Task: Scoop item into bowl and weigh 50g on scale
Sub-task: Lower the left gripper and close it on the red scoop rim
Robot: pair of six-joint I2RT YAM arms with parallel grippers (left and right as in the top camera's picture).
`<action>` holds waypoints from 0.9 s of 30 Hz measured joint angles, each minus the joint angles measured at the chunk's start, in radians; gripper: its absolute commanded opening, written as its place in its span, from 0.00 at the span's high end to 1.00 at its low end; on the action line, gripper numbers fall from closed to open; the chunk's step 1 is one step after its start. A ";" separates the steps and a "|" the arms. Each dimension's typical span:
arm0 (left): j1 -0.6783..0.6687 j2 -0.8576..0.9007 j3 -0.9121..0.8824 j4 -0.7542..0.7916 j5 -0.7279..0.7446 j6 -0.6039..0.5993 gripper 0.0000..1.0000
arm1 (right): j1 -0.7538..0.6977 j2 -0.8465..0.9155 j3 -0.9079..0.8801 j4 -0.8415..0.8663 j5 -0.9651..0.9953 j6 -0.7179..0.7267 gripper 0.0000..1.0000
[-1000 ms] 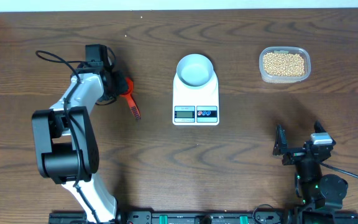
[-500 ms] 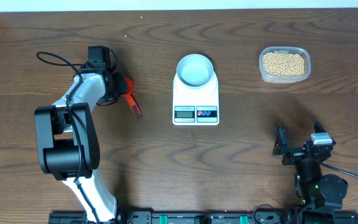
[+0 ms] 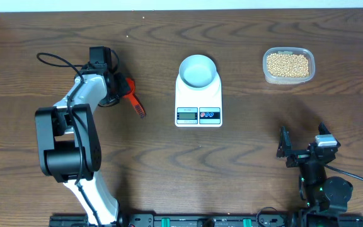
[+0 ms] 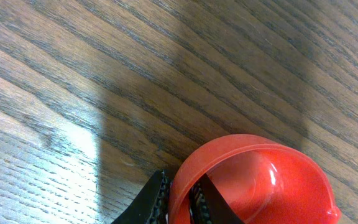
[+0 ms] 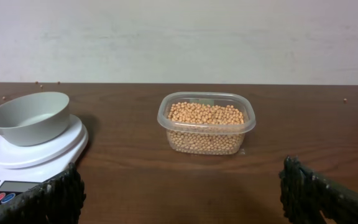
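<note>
The pale bowl [image 3: 198, 69] stands on the white scale [image 3: 198, 104] at the table's middle back; both also show in the right wrist view, the bowl [image 5: 27, 115] on the scale [image 5: 39, 152]. The tan beans [image 3: 288, 64] fill a clear plastic container [image 3: 266, 70] at the back right, also in the right wrist view [image 5: 204, 115]. My left gripper [image 3: 114, 86] is still part open around the rim of a red scoop [image 3: 127, 87], one finger inside the cup and one outside [image 4: 182, 199]. The scoop's cup [image 4: 260, 180] is empty. My right gripper [image 5: 185, 193] is open and empty near the front right [image 3: 301, 150].
The scoop's dark ribbed handle [image 3: 137, 107] points toward the front, left of the scale. A black cable [image 3: 52, 58] loops behind the left arm. A few stray beans lie on the far table edge [image 5: 39, 84].
My left arm shifted slightly and the scoop's handle swung a little to the right. The right arm has not moved.
</note>
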 measured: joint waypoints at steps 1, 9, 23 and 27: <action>0.000 0.000 0.000 0.000 0.000 0.000 0.83 | 0.000 0.000 0.000 0.000 0.000 0.000 0.01; 0.001 0.000 0.000 0.018 0.000 0.018 0.65 | 0.000 0.000 0.000 0.000 0.000 0.000 0.01; 0.001 0.000 0.000 0.046 0.000 0.126 0.64 | 0.000 0.000 0.000 0.000 0.000 0.000 0.01; 0.001 0.000 0.000 0.060 0.000 0.149 0.64 | 0.000 0.000 0.000 0.000 0.000 0.000 0.01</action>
